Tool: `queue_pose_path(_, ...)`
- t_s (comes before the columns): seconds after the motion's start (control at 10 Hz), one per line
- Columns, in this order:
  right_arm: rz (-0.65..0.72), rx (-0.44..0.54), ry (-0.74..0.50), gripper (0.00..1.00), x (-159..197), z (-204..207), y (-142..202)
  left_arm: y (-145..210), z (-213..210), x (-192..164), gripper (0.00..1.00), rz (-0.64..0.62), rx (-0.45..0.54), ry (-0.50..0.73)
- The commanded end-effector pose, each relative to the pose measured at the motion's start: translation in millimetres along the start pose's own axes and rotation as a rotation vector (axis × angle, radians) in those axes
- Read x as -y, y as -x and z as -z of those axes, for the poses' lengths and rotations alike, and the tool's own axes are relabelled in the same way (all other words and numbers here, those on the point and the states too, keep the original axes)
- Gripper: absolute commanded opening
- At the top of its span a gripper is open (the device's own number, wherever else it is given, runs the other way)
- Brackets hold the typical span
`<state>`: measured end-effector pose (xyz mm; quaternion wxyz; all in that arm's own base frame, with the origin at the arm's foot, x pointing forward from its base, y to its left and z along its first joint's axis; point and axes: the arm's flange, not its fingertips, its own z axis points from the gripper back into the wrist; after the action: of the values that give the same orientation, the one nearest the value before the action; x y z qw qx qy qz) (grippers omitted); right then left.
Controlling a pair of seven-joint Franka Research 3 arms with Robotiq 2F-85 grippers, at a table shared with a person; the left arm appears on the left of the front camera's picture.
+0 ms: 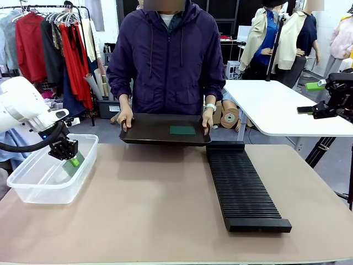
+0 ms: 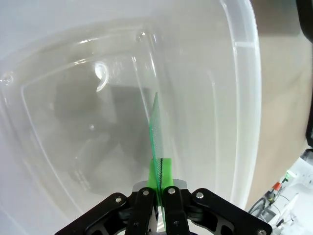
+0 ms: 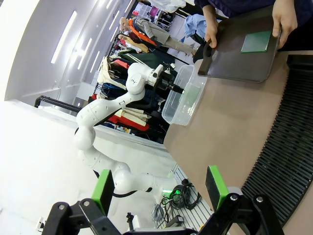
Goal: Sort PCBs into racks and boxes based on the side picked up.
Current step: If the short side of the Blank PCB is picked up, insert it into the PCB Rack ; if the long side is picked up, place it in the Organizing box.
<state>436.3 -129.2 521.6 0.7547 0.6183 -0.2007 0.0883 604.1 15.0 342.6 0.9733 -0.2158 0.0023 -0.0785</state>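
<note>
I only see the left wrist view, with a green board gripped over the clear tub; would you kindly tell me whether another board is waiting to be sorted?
Observer: Yes, one PCB lies flat on the black tray that the person holds at the far side of the table.
Operator: Thank you. Is the right arm free to take it?
Observer: The right gripper hangs beyond the table's right edge, its jaws wide open with nothing between them.
Operator: And where is the rack?
Observer: The rack lies right of the table's middle, running from just below the tray toward the robot's side.
</note>
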Motion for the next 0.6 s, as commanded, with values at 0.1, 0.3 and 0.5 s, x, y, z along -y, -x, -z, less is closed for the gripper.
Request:
queue_pose_path(0.1,-0.003,0.001,-0.004,1.0,-2.3,0.3,-0.7,1.6,-4.0,-1.2,0.29,-0.006,0.031,-0.028)
queue_pose_path(0.3,-0.003,0.001,-0.004,1.0,-2.3,0.3,-0.7,1.7,-9.9,-0.7,0.69,-0.01,0.047,-0.06)
queue_pose_path(0.5,-0.003,0.001,-0.004,1.0,-2.3,0.3,-0.7,4.2,-21.1,1.9,1.0,-0.012,0.07,-0.077)
